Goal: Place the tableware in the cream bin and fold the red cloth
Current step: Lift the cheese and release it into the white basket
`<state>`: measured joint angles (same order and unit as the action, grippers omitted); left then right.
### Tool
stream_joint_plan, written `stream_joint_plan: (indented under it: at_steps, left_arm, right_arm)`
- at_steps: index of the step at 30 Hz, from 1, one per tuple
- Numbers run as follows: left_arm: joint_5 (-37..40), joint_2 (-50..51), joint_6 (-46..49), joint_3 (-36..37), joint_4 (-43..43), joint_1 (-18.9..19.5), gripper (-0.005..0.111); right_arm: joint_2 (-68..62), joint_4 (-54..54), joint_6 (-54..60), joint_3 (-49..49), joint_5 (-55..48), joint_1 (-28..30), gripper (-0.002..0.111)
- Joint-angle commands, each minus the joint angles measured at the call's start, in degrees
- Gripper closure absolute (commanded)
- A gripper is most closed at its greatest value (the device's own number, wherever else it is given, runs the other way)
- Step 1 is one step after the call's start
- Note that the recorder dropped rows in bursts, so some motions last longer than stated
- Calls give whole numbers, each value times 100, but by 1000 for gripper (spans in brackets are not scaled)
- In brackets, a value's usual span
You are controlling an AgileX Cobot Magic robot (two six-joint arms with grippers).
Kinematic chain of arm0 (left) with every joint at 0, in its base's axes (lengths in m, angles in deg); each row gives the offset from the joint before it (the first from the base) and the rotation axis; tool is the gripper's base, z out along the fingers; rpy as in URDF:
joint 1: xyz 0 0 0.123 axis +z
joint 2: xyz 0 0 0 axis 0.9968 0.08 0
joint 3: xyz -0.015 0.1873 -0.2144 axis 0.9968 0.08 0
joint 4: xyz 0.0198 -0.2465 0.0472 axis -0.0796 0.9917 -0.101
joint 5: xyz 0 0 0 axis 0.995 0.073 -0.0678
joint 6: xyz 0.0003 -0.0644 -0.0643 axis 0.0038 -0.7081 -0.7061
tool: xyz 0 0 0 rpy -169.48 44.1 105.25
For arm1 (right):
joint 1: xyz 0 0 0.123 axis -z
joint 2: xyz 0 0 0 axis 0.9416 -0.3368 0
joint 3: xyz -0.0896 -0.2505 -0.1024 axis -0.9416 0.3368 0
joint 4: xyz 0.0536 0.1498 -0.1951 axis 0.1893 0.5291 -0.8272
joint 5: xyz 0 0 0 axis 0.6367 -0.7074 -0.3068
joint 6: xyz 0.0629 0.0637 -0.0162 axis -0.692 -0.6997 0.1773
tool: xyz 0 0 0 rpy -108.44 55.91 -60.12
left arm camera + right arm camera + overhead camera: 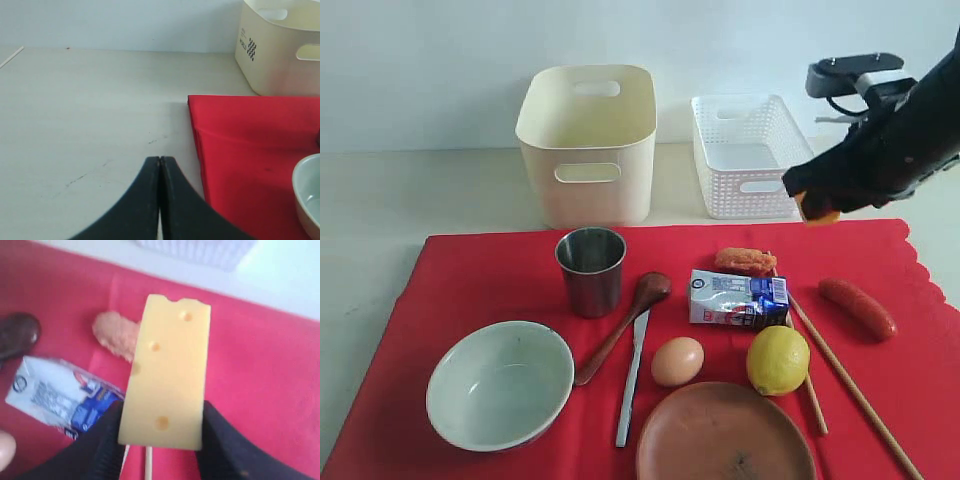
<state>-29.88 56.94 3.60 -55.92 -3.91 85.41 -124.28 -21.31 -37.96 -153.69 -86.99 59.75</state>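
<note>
On the red cloth [480, 275] lie the steel cup [591, 269], the pale bowl [500, 383], the wooden spoon [623, 322], the knife [632, 377], the brown plate [725, 435] and the chopsticks [845, 380]. Behind the cloth stands the cream bin [588, 140]. My right gripper [817, 208] hangs above the cloth's far right part, shut on a slab of yellow cheese [167, 392]. My left gripper [160, 161] is shut and holds nothing, over bare table beside the cloth's left edge [196, 130]; it does not show in the exterior view.
A white lattice basket [748, 155] stands right of the cream bin. A milk carton [737, 298], egg [677, 361], lemon [778, 360], red sausage [857, 307] and a breaded piece [745, 261] also lie on the cloth. Bare table [85, 110] extends left of it.
</note>
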Motion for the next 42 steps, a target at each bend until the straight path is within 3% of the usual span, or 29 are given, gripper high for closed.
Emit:
stream_joint_plan:
  at_steps: [1,12,19,24,32,35,42]
  left_arm:
    - [-74,-38,21,17,0,8,107]
    - [-74,-38,21,17,0,8,107]
    - [-74,-38,21,17,0,8,107]
    - [-74,-38,21,17,0,8,107]
    - [-74,-38,21,17,0,8,107]
    - [-74,-38,21,17,0,8,107]
    - [-74,-38,21,17,0,8,107]
  right_arm:
    - [-156,582,767,-389,579,-13,108]
    - [-2073,617,832,-2979,543,20,108]
    - [-3565,521,832,-4783,-178,211,108]
    - [-4294,437,777,-5380,-487,371,108]
    - [-4597,284,777,-5497,-322,356,108]
    - [-4596,284,802,-5497,-295,356,100]
    - [-4472,225,751,-5505,-281,356,64]
